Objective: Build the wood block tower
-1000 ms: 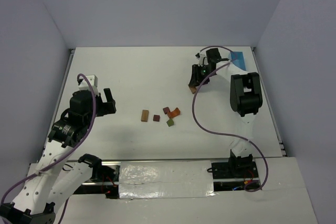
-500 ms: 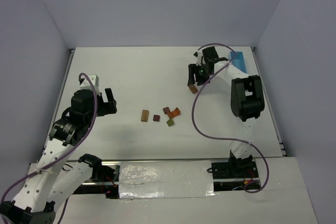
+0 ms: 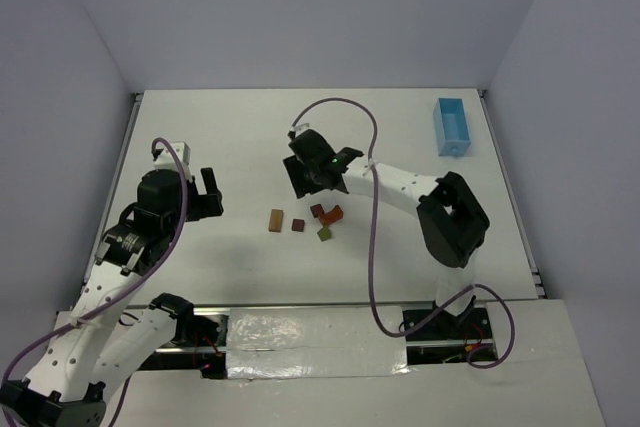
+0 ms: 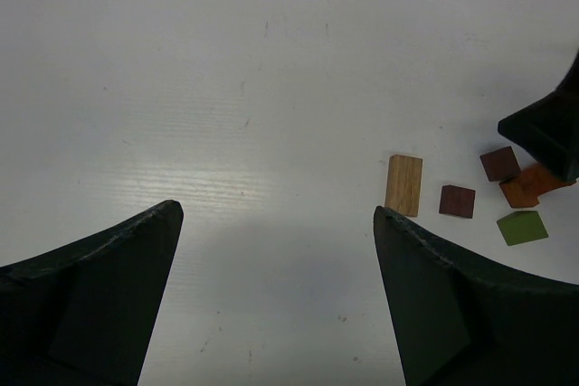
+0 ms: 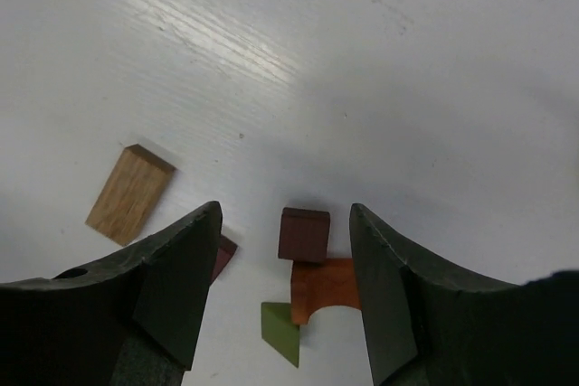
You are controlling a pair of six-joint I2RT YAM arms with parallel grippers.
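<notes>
The wood blocks of the tower lie loose and flat at mid-table: a tan block point(image 3: 276, 220), a dark red block point(image 3: 298, 225), a dark red cube point(image 3: 317, 211) touching an orange arch point(image 3: 334, 214), and a green wedge point(image 3: 325, 233). My right gripper point(image 3: 310, 182) hovers open just behind them. Its wrist view shows the cube point(image 5: 304, 234), arch point(image 5: 326, 288) and wedge point(image 5: 282, 332) below the gap of the gripper point(image 5: 285, 214), untouched. My left gripper point(image 3: 207, 197) stands wide open and empty to the left. Its view of the gripper point(image 4: 278, 212) has the tan block point(image 4: 403, 185) at right.
A light blue tray point(image 3: 451, 127) stands at the far right of the table. The right arm's forearm point(image 3: 400, 182) stretches across the table from the right, with its cable looping above. Grey walls bound the table on three sides.
The right arm has swung left from beside the blue tray to the block cluster. Its jaws widened on the way. The small brown block seen under it earlier no longer shows. The left arm is still.
</notes>
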